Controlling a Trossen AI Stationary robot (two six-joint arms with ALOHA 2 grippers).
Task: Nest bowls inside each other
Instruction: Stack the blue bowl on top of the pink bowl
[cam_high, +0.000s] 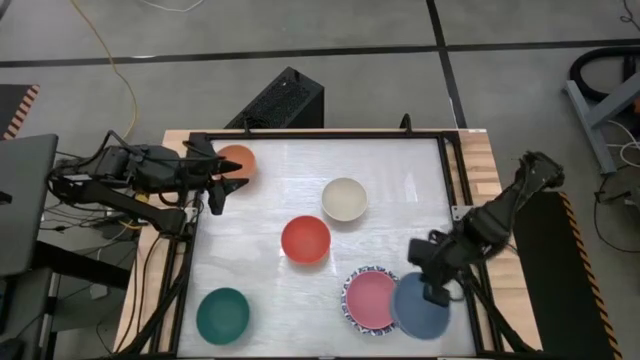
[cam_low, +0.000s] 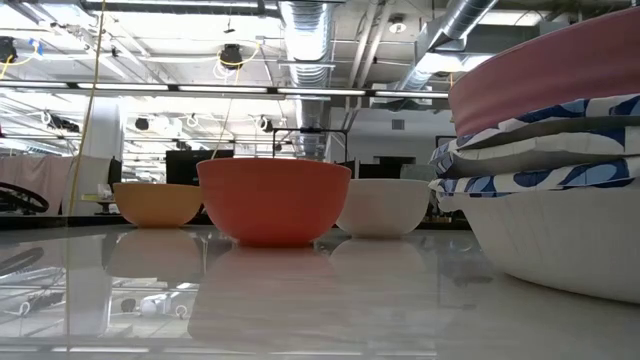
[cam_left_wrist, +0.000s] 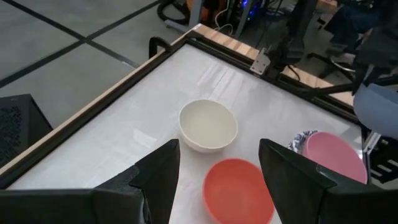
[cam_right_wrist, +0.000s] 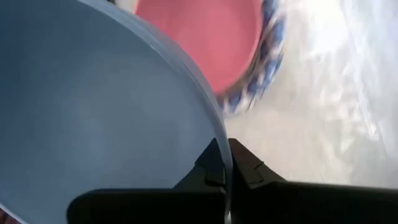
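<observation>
White glossy surface inside a black frame, grey floor around it; ductwork and ceiling lights show beyond in the low view.

Right arm reaches in from the surface's right edge, elbow bent, wrist angled down toward the near right corner. Right gripper is clenched on the rim of the blue bowl, one finger inside the wall and one outside, as the right wrist view shows. Blue bowl sits tilted, overlapping the edge of the pink bowl, which is nested on a stack of white bowls with blue patterned rims just beside the gripper.

Left arm lies folded along the left edge, wrist level. Left gripper is released, fingers spread, holding nothing. Orange bowl is just beside it. Ahead of its fingers, well apart: cream bowl and red bowl. Teal-green bowl stands alone at the near left corner, far from both grippers.
</observation>
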